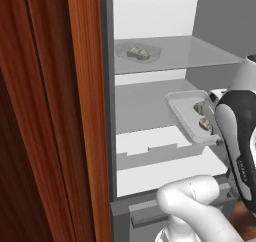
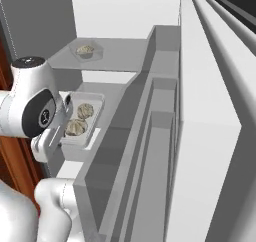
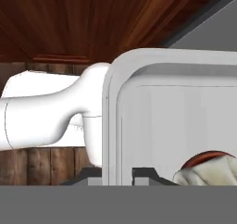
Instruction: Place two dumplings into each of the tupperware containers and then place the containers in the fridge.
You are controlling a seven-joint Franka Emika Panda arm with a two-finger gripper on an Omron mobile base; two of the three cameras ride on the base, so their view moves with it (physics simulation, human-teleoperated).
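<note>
Over the fridge [image 1: 150, 106] middle shelf, gripper [image 3: 116, 174] clamps container [image 1: 192, 117] rim; no legible writing.

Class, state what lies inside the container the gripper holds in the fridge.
Two dumplings lie inside the held container; its near end is covered by the arm in the left base view.

A grey translucent tupperware container [image 3: 176, 121] stands close before the camera, its rounded rim clamped between the two dark finger tips of the gripper [image 3: 116, 174]. A pale dumpling [image 3: 210, 172] lies inside at lower right. Reddish wooden cabinet panels [image 3: 83, 24] lie behind.
</note>
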